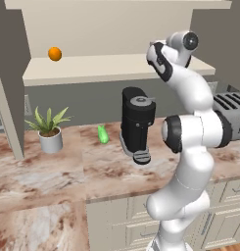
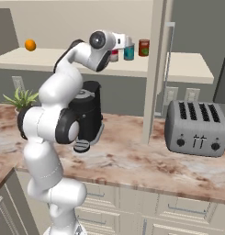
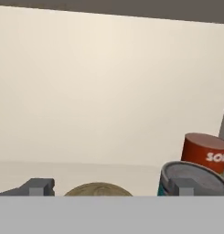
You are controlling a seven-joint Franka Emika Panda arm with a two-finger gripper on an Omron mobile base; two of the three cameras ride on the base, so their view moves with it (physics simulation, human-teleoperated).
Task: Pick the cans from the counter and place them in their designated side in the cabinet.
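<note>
My gripper [image 3: 112, 186] is up at the cabinet shelf [image 2: 178, 69], open, its fingertips [image 3: 39, 186] spread wide. The pale top of the red-and-white can [image 3: 98, 189] sits between them with a gap on each side, and the can stands on the shelf board [image 2: 115, 56]. The teal-blue can [image 3: 195, 176] stands just right of it, behind the right fingertip, and also shows from the right base view [image 2: 129, 52]. A darker red can [image 3: 205, 152] stands farther right [image 2: 143, 47]. Below lies the marbled counter [image 1: 43, 171].
An orange [image 1: 55, 54] rests at the shelf's left end. On the counter stand a black coffee machine [image 1: 137, 122], a potted plant [image 1: 49, 130], a small green bottle [image 1: 103, 134] and a grey toaster [image 2: 194, 128]. An upright cabinet post [image 2: 153, 69] rises right of the cans.
</note>
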